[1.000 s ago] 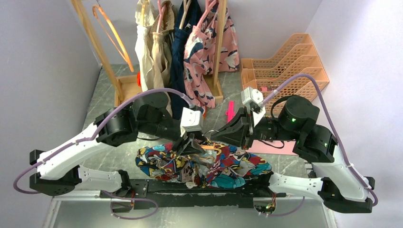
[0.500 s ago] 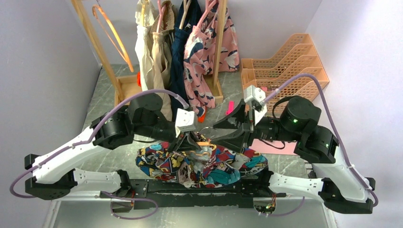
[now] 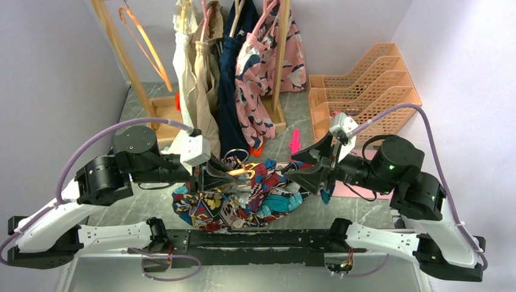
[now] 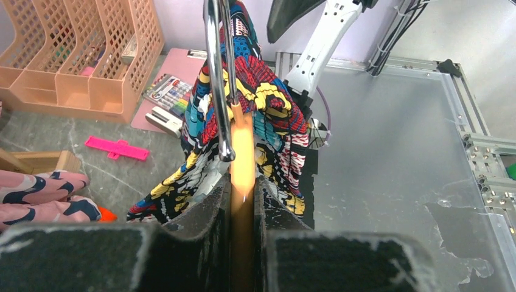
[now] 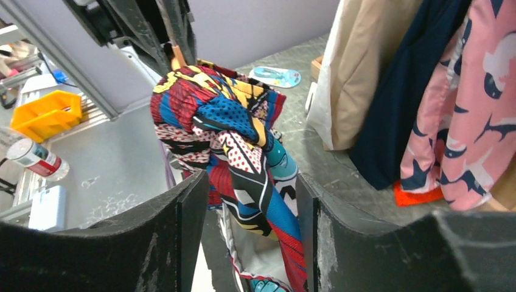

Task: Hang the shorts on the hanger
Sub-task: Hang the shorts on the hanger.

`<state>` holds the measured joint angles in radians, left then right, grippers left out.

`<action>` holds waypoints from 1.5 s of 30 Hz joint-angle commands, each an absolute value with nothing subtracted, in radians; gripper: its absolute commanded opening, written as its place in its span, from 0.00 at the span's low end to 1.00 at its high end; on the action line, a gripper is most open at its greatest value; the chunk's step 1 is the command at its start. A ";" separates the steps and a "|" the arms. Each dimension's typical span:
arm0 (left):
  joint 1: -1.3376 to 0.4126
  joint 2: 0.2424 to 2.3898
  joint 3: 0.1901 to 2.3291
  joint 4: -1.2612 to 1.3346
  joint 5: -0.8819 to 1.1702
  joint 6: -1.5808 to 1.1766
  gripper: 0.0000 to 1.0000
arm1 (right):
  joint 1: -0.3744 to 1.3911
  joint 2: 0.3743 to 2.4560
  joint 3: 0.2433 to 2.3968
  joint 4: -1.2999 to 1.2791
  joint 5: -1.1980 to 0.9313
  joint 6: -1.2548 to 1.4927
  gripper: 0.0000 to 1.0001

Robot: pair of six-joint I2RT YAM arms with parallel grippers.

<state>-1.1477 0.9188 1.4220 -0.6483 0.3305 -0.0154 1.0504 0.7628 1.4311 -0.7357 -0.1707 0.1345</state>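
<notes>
Shifted left, hanger (image 4: 242, 146) carrying shorts (image 3: 255, 196) sits clamped in left end effector (image 4: 242, 190).

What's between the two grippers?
The shorts, bunched, span that gap, draped over the hanger in the left gripper and reaching the right gripper; top view.

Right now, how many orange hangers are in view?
2. One hanger is clamped in the left claw, the shorts bunched on it; the other hanger hangs bare at the far left of the rack. More may be hidden under the hung clothes.
</notes>
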 commanded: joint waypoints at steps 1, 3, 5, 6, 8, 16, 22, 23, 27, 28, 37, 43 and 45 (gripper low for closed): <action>-1.143 0.923 1.443 -0.564 0.309 -0.031 0.07 | 1.051 0.765 1.425 -0.750 -0.106 0.121 0.55; -1.143 0.925 1.448 -0.567 0.310 -0.030 0.07 | 1.051 0.765 1.424 -0.749 -0.096 0.115 0.50; -1.143 0.925 1.455 -0.570 0.306 -0.028 0.07 | 1.051 0.761 1.423 -0.753 -0.083 0.109 0.44; -1.143 0.926 1.456 -0.572 0.304 -0.026 0.07 | 1.051 0.758 1.421 -0.755 -0.076 0.108 0.41; -1.143 0.924 1.457 -0.575 0.301 -0.025 0.07 | 1.051 0.749 1.418 -0.760 -0.068 0.107 0.36; -1.143 0.918 1.454 -0.572 0.291 -0.021 0.07 | 1.051 0.716 1.406 -0.799 -0.016 0.116 0.06; -1.143 0.918 1.445 -0.566 0.277 -0.022 0.07 | 1.051 0.713 1.443 -0.778 -0.073 0.130 0.16; -1.143 0.915 1.444 -0.562 0.267 -0.023 0.07 | 1.051 0.717 1.451 -0.780 -0.081 0.131 0.19; -1.143 0.889 1.422 -0.531 0.224 -0.029 0.07 | 1.052 0.730 1.463 -0.805 -0.069 0.145 0.28; -1.143 0.882 1.414 -0.523 0.202 -0.034 0.07 | 1.050 0.727 1.458 -0.803 -0.066 0.154 0.32; -1.143 0.848 1.377 -0.475 0.109 -0.049 0.07 | 1.051 0.677 1.360 -0.695 -0.137 0.268 0.42; -1.143 0.852 1.370 -0.445 0.105 -0.049 0.07 | 1.051 0.716 1.308 -0.618 -0.081 0.333 0.47; -1.143 0.850 1.365 -0.440 0.104 -0.048 0.07 | 1.050 0.724 1.294 -0.606 -0.024 0.353 0.48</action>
